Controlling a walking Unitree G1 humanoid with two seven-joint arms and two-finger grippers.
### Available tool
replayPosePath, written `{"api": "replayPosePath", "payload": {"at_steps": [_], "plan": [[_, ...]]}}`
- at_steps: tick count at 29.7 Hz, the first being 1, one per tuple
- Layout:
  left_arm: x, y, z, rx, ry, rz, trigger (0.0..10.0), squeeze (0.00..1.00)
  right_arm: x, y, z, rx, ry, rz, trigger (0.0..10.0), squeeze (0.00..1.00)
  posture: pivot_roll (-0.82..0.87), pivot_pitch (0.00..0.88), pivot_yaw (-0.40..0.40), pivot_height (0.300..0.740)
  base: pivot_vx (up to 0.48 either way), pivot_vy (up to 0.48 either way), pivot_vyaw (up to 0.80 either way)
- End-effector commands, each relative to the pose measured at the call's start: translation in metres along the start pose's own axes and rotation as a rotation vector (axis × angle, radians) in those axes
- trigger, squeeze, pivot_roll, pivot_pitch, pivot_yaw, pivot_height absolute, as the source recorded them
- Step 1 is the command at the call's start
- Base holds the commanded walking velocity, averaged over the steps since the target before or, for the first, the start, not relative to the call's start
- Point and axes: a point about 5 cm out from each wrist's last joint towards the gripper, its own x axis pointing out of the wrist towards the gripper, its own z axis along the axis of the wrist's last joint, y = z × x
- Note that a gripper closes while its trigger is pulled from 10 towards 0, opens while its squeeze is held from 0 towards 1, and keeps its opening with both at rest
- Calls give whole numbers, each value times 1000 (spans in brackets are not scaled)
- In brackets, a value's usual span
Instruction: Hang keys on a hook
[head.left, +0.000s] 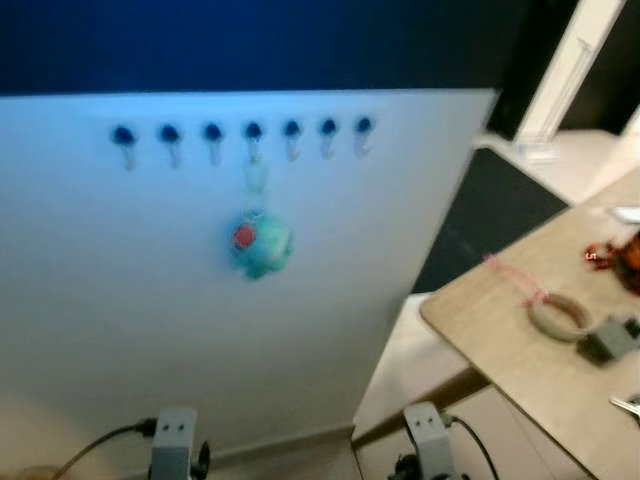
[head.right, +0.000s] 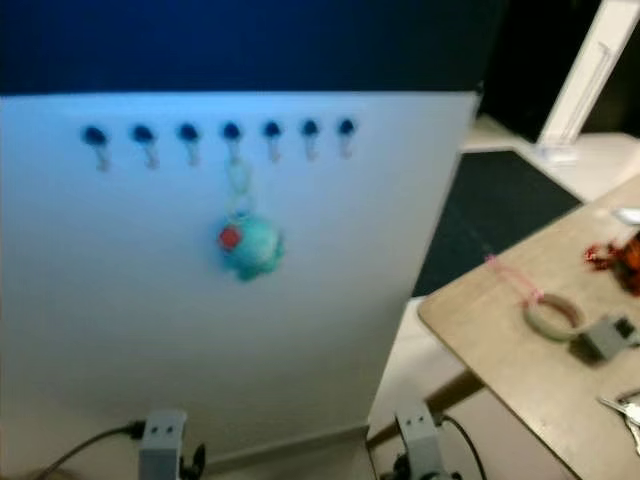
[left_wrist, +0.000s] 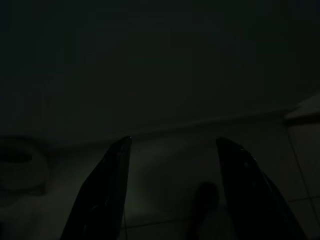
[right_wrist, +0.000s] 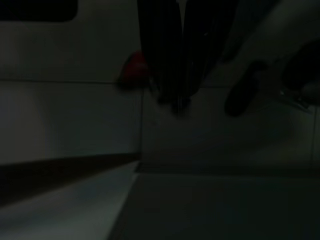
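teal plush keychain (head.right: 248, 245) hangs on fourth hook (head.right: 232, 133) | white panel (head.right: 120, 320) | table (head.right: 500, 330) right

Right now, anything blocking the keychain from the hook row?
No, it's already there: the teal keychain hangs from the fourth hook from the left on the white panel. Both arms hang low; the left gripper is open, the right gripper shut.

— Where are the hooks (head.left: 253, 131)?
— In a row across the upper panel (head.left: 120, 320); a keychain (head.left: 259, 243) hangs below the middle one.
— And at right?
— A table (head.left: 500, 340) at lower right; a ring (head.left: 560, 316) on it; keys (head.right: 625, 408) at its near edge.
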Motion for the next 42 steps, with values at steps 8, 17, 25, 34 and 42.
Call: {"api": "replayPosePath", "payload": {"at_steps": [8,17,25,34,42], "plan": [[-4,0,-9,-12,36,2,10000,0,1,0,2,-3,0,2,10000,0,77,40,-61,740,0,0,800],[-4,2,-7,-9,28,4,10000,0,1,1,2,3,-1,4,10000,0,75,35,-56,740,0,0,800],[-1,-1,-3,2,16,-16,10000,0,0,-2,0,72,-8,-26,10000,0,71,35,-54,740,0,0,322],[0,-5,-2,5,14,-41,10000,0,-2,-4,-7,106,6,-36,10000,0,73,36,-52,740,0,37,0],[0,-4,-2,5,17,-40,10000,0,-2,-2,-6,113,5,-34,10000,0,79,37,-52,740,0,451,0]]}}
